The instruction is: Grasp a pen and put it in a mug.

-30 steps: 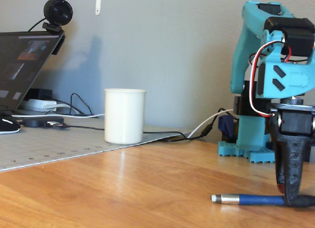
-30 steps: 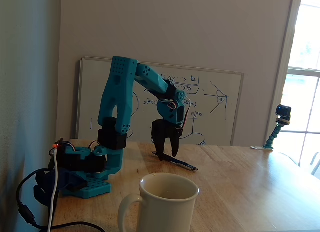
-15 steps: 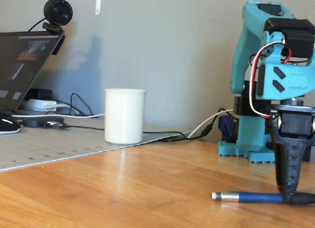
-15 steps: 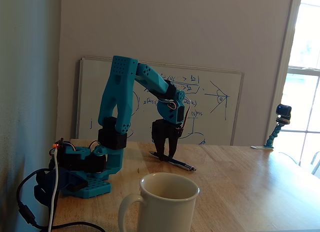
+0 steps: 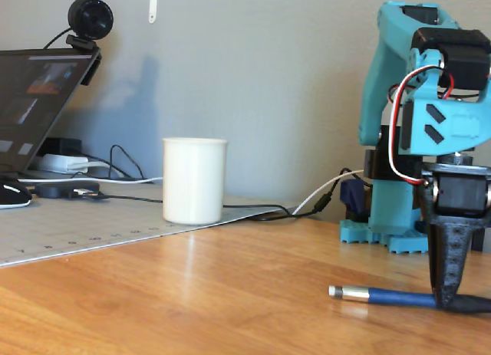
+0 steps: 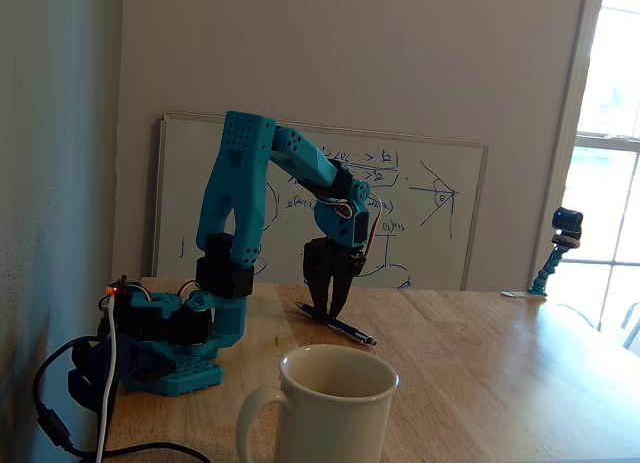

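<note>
While daylight comes through a window at the right edge of one fixed view, the wooden table point(image 6: 480, 363) fills the lower part of both fixed views under a plain pale wall. A whiteboard point(image 6: 420, 223) with pen sketches leans against that wall at centre frame, and a small camera on a jointed blue stalk point(image 6: 560, 248) stands at right. In the other fixed view a laptop point(image 5: 34, 102) with a webcam point(image 5: 90, 19) clipped to its lid sits at upper left, on a grey gridded mat point(image 5: 84, 225) crossed by dark cables.

The pen point(image 5: 383, 296) is low at the right of that frame, its long axis close to level with the tabletop, silver end pointing left and dark front showing to the right of the gripper's fingers. From the opposite side the pen point(image 6: 345, 329) slants from centre frame down to the right, and I cannot tell whether it touches the wood.

The gripper point(image 5: 451, 300) points straight down, its black fingers drawn together and pinching the pen near its dark end; the gripper point(image 6: 326, 310) shows the same narrow pinch here.

The mug point(image 5: 194, 180) stands upright at left of centre on the mat's edge, well apart from the pen; the mug point(image 6: 330, 403) fills the bottom centre in the opposite view.
</note>
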You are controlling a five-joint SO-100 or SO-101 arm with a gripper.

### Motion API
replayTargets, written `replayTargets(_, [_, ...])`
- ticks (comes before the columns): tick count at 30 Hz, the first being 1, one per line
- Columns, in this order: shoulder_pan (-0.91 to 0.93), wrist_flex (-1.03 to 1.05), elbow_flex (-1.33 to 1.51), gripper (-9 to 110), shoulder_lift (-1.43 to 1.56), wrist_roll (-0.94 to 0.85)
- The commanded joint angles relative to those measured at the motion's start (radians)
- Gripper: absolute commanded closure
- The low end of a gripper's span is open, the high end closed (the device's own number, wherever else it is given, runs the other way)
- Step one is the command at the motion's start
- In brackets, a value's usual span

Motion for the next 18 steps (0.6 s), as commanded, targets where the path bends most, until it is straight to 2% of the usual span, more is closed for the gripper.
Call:
replayTargets(1, [0.0, -0.011, -0.08, 97, 0.032, -0.003])
replayTargets(18, [0.012, -0.012, -0.061, 97, 0.36, -0.026])
